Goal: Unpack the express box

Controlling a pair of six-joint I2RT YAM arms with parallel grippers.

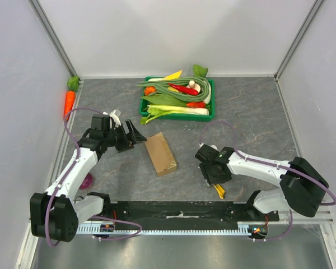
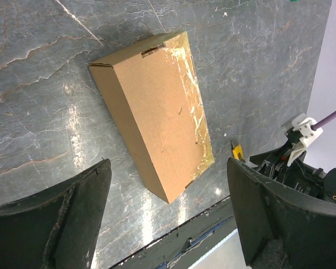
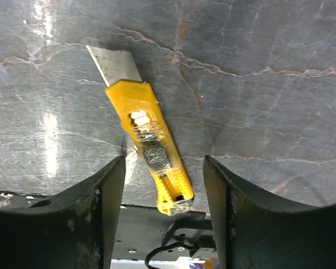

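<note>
The express box [image 1: 160, 153] is a small brown cardboard carton lying flat on the grey table, its top seam taped shut. In the left wrist view the box [image 2: 157, 106] lies just ahead of my left gripper [image 2: 168, 167]. My left gripper [image 1: 135, 136] is open and empty, to the box's left. My right gripper [image 1: 215, 178] is open and low over a yellow utility knife [image 3: 148, 140] with its blade out. The knife lies on the table between the fingers [image 3: 101, 193], untouched. The knife also shows in the top view [image 1: 219, 191] and the left wrist view [image 2: 237, 150].
A green tray [image 1: 176, 117] of vegetables stands at the back centre. A carrot [image 1: 70, 101] lies by the left wall. A purple item [image 1: 87, 180] sits near the left arm. The black base rail [image 1: 179, 210] runs along the near edge. Walls enclose three sides.
</note>
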